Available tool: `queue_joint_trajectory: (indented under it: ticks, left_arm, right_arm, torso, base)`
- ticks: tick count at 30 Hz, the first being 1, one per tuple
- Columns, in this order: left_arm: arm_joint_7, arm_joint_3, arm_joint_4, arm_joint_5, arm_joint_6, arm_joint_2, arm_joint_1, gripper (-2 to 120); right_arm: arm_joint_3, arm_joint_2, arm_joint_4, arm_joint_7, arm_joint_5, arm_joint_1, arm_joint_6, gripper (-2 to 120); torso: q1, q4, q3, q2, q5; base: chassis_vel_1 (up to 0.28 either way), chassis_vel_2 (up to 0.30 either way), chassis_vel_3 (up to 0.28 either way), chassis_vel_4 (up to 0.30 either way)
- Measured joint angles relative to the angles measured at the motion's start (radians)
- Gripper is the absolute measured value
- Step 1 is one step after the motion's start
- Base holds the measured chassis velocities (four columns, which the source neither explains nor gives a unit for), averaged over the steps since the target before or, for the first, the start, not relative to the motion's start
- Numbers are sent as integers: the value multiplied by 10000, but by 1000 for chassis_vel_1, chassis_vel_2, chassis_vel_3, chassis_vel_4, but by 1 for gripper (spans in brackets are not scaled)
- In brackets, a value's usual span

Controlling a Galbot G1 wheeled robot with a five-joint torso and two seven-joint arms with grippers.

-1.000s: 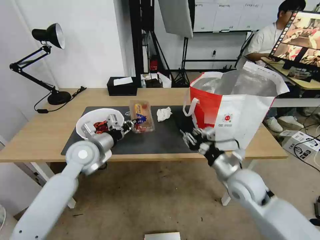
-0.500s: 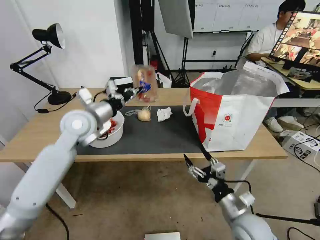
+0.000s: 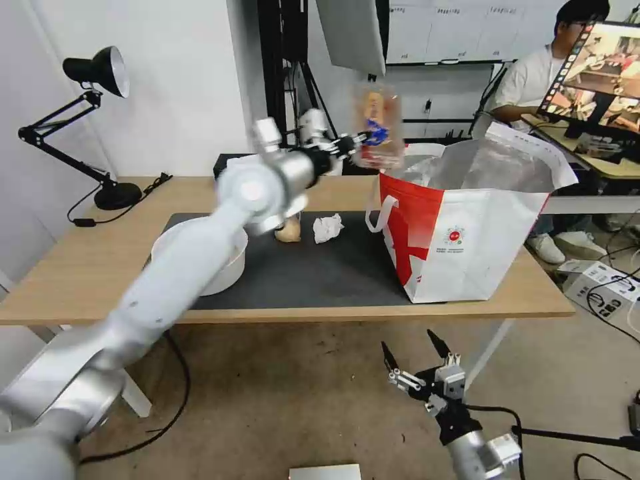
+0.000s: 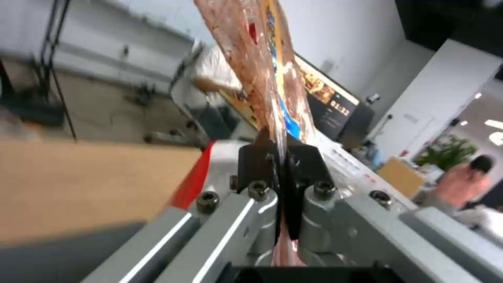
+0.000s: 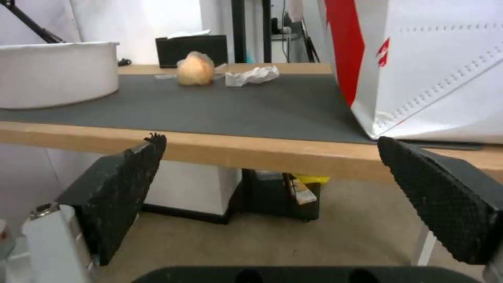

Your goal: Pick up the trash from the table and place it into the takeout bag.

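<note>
While its jaws pinch a crinkly clear tray [image 3: 378, 127], the left gripper [image 3: 353, 141] hangs beside the foil-lined bag [image 3: 473, 220].

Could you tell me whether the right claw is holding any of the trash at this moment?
No, the right claw hangs open and empty below the table edge.

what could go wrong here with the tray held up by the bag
1. The left gripper pinches the clear tray only by one thin edge, so the tray may slip or spill its scraps.
2. The tray hangs near the left rim of the takeout bag, not clearly over the opening; released now, it might catch the rim or drop onto the table.
3. The soft bag stands unsupported; the right gripper hangs open below the table, so a bump could tip it.
</note>
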Motion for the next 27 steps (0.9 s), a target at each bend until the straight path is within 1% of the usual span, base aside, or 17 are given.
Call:
queue_joint_trajectory:
  ticks: [1,2,3,5,6,9,10,13,14,17,24,26,27]
  left_arm:
    - [136,172,127,565,-151,-130,-90,0]
    - [136,172,127,565,-151,-130,-90,0]
    - [306,397,267,1204,-295,-244,-180,0]
    - [516,800,455,2017,-537,-399,-323,0]
    - [516,800,455,2017,-537,-399,-323,0]
    - [669,1286,628,2473,-705,-647,-420,0]
    - [669,1286,628,2473,-705,-647,-420,0]
    - [877,1630,949,3032,-787,-829,-441,0]
    - [877,1630,949,3032,-787,-829,-441,0]
    - [1196,1902,1174,3454,-831,-878,-476,0]
    - [1528,2040,1220,3480,-853,-852,-559,0]
    - [1627,2042,1205,3416,-852,-835,-568,2]
    - [1714,2050,1174,3347,-854,-820,-573,7]
  right_arm:
    - [1,19,0,0,-13,2,1,100]
    - [1,19,0,0,-13,2,1,100]
    - [21,22,0,0,-15,12,0,100]
    - [69,4,0,11,-2,51,-5,100]
    - [69,4,0,11,-2,51,-5,100]
    - [111,-59,-54,60,32,105,-23,100]
    - [111,-59,-54,60,32,105,-23,100]
    - [114,-105,-66,107,67,176,-56,100]
    - [114,-105,-66,107,67,176,-56,100]
    - [99,-173,-70,154,98,270,-90,100]
    - [85,-249,-136,192,128,349,-120,100]
    - [76,-263,-164,196,136,366,-127,100]
    - [57,-282,-208,203,146,412,-139,100]
  torso:
    - [0,1,-1,0,0]
    - [0,1,-1,0,0]
    - [0,1,0,0,-1]
    - [0,2,0,0,0]
    - [0,2,0,0,0]
    - [0,2,0,0,-1]
    - [0,2,0,0,-1]
    - [0,1,0,0,-1]
    - [0,1,0,0,-1]
    - [0,3,0,0,-2]
    - [0,2,0,0,-2]
    - [0,3,0,0,-3]
    - [0,2,0,0,-3]
  base:
    - [0,0,0,0]
    - [0,0,0,0]
    - [0,0,0,0]
    - [0,0,0,0]
    - [0,0,0,0]
    - [0,0,0,0]
    - [0,0,0,0]
    - [0,0,0,0]
    - [0,0,0,0]
    - [0,0,0,0]
    - [0,0,0,0]
    - [0,0,0,0]
    - [0,0,0,0]
